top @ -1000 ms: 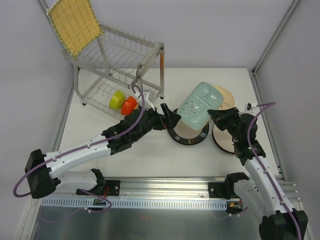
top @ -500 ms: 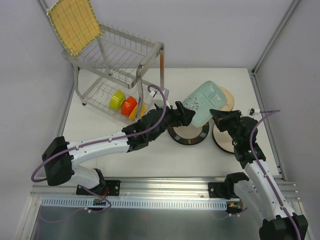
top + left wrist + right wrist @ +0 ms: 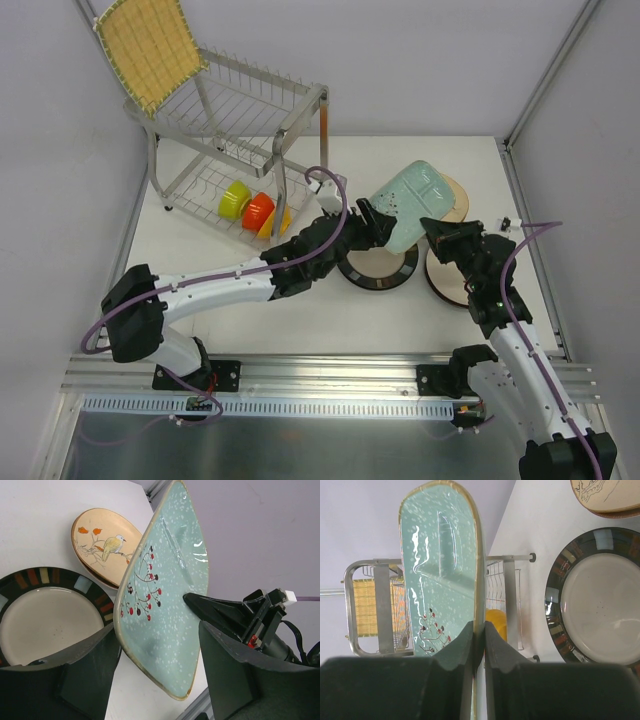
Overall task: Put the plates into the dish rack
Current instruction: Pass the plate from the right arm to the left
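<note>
Though clamped in right hand (image 3: 479,628), teal plate (image 3: 440,570) partly hidden.

Bright, even light from above — shadows on the desk (image 3: 380,322) are soft. White glare streaks lie on the glossy teal plate (image 3: 165,595); the overhead view is sharp.

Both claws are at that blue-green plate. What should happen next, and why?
Probably the left gripper should close on the teal plate. Its jaws straddle one edge without gripping, while the right gripper pinches the opposite edge, holding it up.
</note>
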Controlling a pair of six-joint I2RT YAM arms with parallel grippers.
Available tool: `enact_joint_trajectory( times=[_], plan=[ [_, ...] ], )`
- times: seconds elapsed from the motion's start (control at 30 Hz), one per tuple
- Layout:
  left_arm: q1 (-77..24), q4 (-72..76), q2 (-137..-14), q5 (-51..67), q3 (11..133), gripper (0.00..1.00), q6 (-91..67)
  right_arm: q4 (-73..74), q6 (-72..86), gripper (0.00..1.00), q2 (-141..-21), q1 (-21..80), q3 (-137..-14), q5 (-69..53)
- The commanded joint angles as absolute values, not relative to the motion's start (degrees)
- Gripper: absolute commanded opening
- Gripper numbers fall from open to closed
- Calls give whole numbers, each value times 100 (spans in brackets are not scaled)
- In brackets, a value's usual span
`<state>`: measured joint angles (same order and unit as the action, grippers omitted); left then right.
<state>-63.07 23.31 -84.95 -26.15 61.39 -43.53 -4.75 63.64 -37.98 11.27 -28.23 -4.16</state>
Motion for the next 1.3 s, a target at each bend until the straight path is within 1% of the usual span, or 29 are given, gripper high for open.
enact_joint_trajectory(
  times=[0.0,0.03,0.17,0.3,0.43,0.53,0.63,0.67,0.77,0.8,0.87,0.9,0.97,1.0,1.03,1.1,1.27],
  plan=[
    [-6363,2496,-8543,-2751,6398,61,-4544,-1635,6609,1,-3568,1178,-2953,-422],
    [-6363,2487,-8560,-2734,6390,61,-4614,-1635,6609,1,-3568,1169,-2962,-431],
    [-6372,2487,-8631,-2760,6425,53,-4667,-1643,6653,1,-3586,1169,-2944,-431],
    [-6372,2487,-8719,-2716,6521,53,-4658,-1696,6697,1,-3586,1178,-2918,-431],
    [-6372,2479,-8815,-2733,6565,55,-4693,-1679,6680,1,-3595,1178,-2936,-457],
    [-6372,2470,-8842,-2812,6583,54,-4702,-1679,6671,1,-3595,1178,-2927,-457],
    [-6372,2478,-8868,-2865,6600,44,-4693,-1670,6653,1,-3630,1187,-2944,-501],
    [-6372,2470,-8877,-2865,6601,37,-4693,-1670,6645,1,-3621,1187,-2944,-518],
    [-6372,2478,-8895,-2927,6583,28,-4676,-1670,6627,1,-3630,1195,-2936,-589],
    [-6372,2470,-8895,-3005,6592,21,-4641,-1653,6627,1,-3630,1204,-2918,-624],
    [-6372,2479,-8886,-3102,6583,14,-4588,-1652,6636,3,-3621,1195,-2900,-676],
    [-6372,2470,-8868,-3137,6583,7,-4518,-1652,6644,5,-3612,1195,-2866,-746],
    [-6372,2496,-8842,-3269,6583,1,-4465,-1652,6644,10,-3604,1204,-2830,-817],
    [-6372,2496,-8833,-3304,6574,0,-4395,-1652,6636,12,-3586,1204,-2804,-878],
    [-6363,2513,-8816,-3400,6566,0,-4351,-1661,6618,16,-3586,1204,-2743,-905],
    [-6363,2636,-8763,-3454,6539,0,-4159,-1644,6601,20,-3542,1204,-2681,-993],
    [-6354,3128,-8622,-3577,6329,0,-3587,-1626,6539,31,-3463,1204,-2453,-1169]
  ],
)
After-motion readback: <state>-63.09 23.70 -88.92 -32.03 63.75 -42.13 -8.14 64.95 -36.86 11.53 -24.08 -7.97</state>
